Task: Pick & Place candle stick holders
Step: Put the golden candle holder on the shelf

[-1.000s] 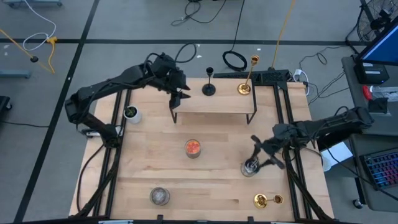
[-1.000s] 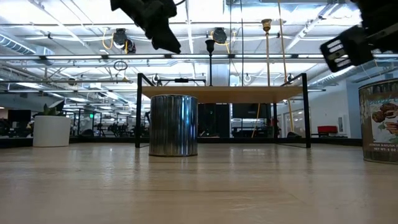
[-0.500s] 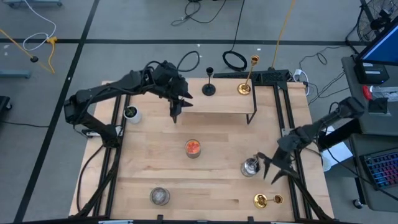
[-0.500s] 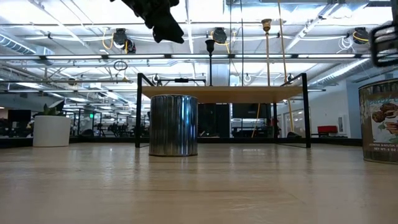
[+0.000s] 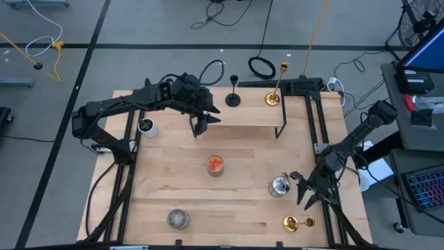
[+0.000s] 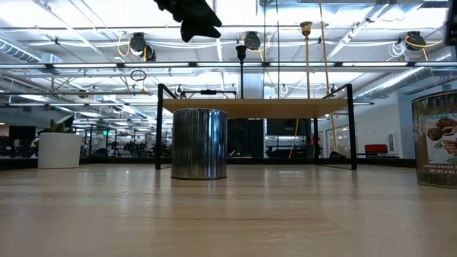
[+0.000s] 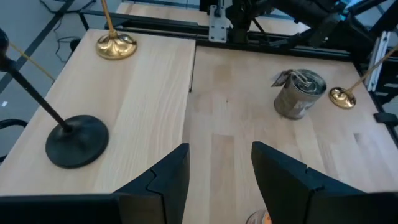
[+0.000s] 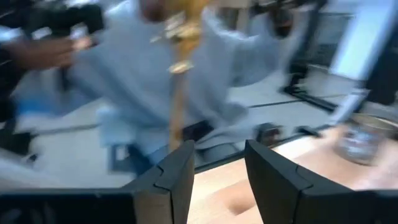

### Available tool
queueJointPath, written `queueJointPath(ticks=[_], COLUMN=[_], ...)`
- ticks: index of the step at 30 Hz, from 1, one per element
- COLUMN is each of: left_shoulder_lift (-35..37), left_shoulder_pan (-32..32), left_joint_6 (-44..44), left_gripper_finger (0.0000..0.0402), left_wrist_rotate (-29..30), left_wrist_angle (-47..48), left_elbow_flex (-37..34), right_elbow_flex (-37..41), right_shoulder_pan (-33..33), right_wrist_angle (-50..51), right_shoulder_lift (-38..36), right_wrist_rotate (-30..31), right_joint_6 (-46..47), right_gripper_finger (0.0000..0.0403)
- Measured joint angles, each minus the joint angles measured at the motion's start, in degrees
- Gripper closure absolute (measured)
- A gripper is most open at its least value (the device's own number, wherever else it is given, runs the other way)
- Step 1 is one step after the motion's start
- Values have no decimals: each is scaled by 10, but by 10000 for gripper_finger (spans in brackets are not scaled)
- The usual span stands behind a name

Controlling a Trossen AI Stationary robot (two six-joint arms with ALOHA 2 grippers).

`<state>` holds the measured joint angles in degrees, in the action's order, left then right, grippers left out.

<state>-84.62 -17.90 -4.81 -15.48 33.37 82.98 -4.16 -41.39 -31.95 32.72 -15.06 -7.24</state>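
A black candle stick holder (image 5: 233, 99) and a tall gold one (image 5: 272, 97) stand on their round bases on a low wooden shelf (image 5: 239, 114) at the table's far side. Both also show in the left wrist view, the black one (image 7: 76, 140) and the gold one (image 7: 116, 46). A second gold holder (image 5: 298, 223) stands upright near the front right corner. My left gripper (image 5: 201, 125) is open and empty, above the shelf's left part. My right gripper (image 5: 305, 191) is open and empty, beside an opened can (image 5: 279, 185) and a little farther back than the second gold holder. A blurred gold stem (image 8: 180, 81) shows ahead of it.
A can with orange contents (image 5: 216, 165) stands mid-table and a steel can (image 5: 178, 219) near the front edge. A small white cup with a plant (image 5: 146, 126) is at the left. Black rails run along both table sides. In the low view a labelled can (image 6: 435, 139) stands at the right.
My right gripper has left the opened can, going toward the table's right and near edges, closer to the front right gold holder, and has turned. My left gripper has gone a little toward the near and right edges along the shelf. No object has moved.
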Motion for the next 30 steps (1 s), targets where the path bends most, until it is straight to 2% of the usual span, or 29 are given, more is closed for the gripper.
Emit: queueJointPath(ticks=[3, 6, 11, 18, 30], left_shoulder_lift=[0, 0, 0, 0, 0], left_shoulder_pan=[6, 12, 20, 22, 22], left_joint_6=[6, 6, 4, 4, 6], left_gripper_finger=[222, 222, 222, 222, 222], left_wrist_rotate=[6, 6, 6, 6, 6], left_wrist_angle=[0, 0, 0, 3, 3], left_elbow_flex=[0, 0, 0, 0, 0], right_elbow_flex=[0, 0, 1, 2, -70], right_shoulder_pan=[0, -1, -23, -62, -71], right_wrist_angle=[0, -3, -52, -141, -181], right_shoulder_lift=[5, 15, 48, 117, 244], right_wrist_rotate=[13, 0, -2, 1, 3], right_joint_6=[21, 20, 19, -14, 7], right_gripper_finger=[256, 255, 264, 268, 266])
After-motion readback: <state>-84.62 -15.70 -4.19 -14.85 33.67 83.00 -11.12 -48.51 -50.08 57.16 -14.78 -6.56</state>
